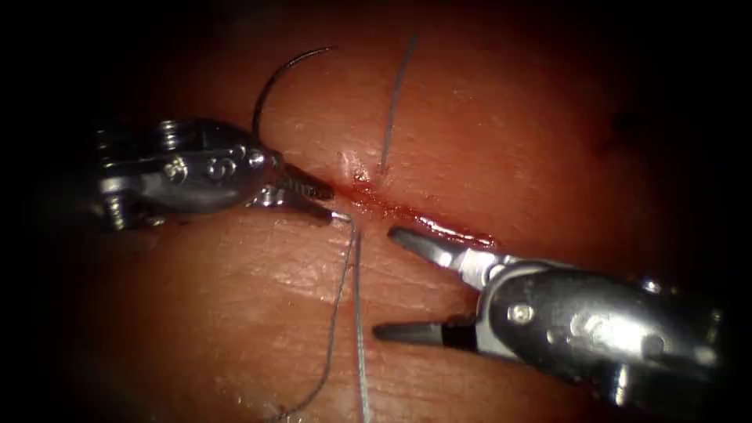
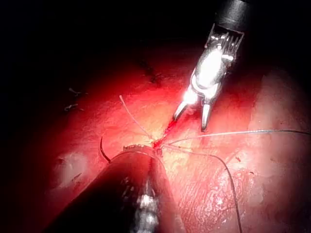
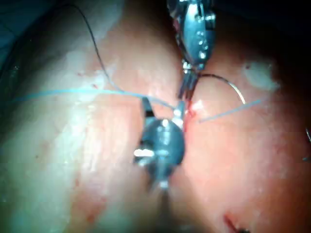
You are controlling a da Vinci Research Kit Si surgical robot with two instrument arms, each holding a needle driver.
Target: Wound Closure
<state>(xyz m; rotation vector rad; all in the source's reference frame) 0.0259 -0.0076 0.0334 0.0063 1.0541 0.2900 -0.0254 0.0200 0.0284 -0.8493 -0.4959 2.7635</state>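
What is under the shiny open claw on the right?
Under the open right tool lies bare tissue, with thread just beside it. The tool holds nothing. What its body covers is hidden.

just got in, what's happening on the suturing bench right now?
Wound closure practice on the reddish pork-belly tissue. The left arm's silver needle driver is shut on the dark curved needle near one end, at the left end of the cut; the needle arcs up over the tissue, outside it. The thin pale thread trails down from there. The right arm's tool is open beside the cut, holding nothing.
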